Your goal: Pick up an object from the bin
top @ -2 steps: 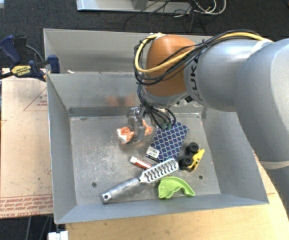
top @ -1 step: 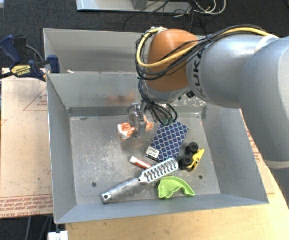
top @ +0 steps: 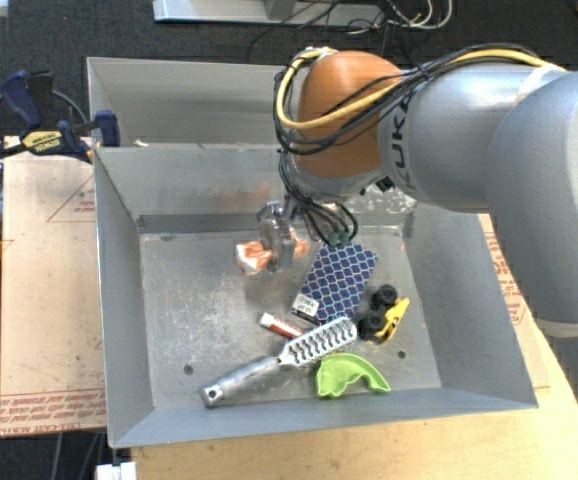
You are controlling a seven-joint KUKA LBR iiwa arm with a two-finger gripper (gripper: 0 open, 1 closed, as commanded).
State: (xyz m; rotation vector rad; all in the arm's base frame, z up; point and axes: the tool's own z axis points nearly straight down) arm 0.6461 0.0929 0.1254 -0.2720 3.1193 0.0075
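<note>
My jaws hang low in the grey bin [top: 119,268], with a small orange-and-white thing [top: 255,256] just beside them. Toward the near wall from them lie a blue lattice-patterned packet [top: 341,273], a silver grater [top: 274,360] and a green curved piece [top: 349,376].

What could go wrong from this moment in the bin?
The gripper sits right beside the small orange-and-white thing toward the back of the bin; it might nudge it aside instead of taking it. The blue patterned packet lies close on the gripper's other side and could be dragged along.
</note>
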